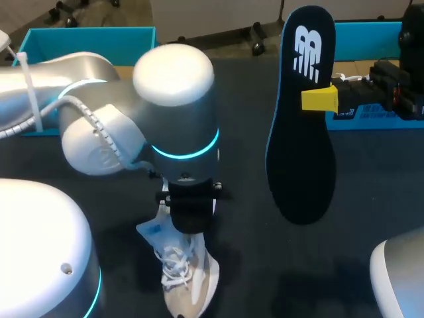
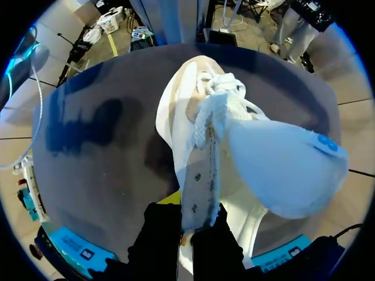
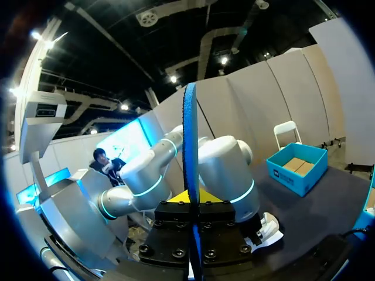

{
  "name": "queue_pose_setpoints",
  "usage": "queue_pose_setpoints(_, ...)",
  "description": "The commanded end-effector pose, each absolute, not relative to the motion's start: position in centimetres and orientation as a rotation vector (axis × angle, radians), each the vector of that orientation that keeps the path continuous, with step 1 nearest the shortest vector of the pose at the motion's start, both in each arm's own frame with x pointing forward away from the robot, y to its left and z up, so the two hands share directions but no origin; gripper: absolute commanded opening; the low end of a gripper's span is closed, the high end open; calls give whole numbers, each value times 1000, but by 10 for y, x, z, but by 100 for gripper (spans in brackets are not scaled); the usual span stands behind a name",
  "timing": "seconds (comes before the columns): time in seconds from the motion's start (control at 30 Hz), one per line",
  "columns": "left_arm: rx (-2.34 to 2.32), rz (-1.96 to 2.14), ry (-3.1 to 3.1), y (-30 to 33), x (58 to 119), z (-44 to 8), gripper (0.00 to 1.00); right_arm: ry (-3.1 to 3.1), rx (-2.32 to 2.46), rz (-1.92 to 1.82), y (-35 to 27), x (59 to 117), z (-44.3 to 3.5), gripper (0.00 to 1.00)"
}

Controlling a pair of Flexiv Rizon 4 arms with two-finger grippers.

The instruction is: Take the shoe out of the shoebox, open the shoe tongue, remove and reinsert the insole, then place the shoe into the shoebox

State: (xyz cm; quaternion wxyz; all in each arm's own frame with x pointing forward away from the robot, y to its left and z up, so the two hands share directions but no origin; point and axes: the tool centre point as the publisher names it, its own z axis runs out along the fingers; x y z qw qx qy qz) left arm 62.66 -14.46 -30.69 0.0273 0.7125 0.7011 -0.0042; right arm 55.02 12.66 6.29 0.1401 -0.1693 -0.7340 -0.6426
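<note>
Right hand [image 1: 319,98] is gripping the insole [image 1: 301,152] aloft while left hand [image 2: 196,225] is pinching the laced edge of the shoe [image 2: 275,164]; sliding it in toe-first looks safest

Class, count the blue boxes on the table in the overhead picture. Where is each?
2. One blue box sits at the table's far left, behind the left arm; the other at the far right, behind the raised insole. The arms may hide more.
</note>
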Motion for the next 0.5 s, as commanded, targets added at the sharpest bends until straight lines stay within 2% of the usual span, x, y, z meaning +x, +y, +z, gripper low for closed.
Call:
queue_pose_setpoints(0.03,2232,26,2181,-164,627,-321,0,-2125,-485,-1845,129,555,65,0)
queue_pose_setpoints(0.5,2346,37,2101,-189,635,-351,0,-2125,-485,-1845,129,555,65,0)
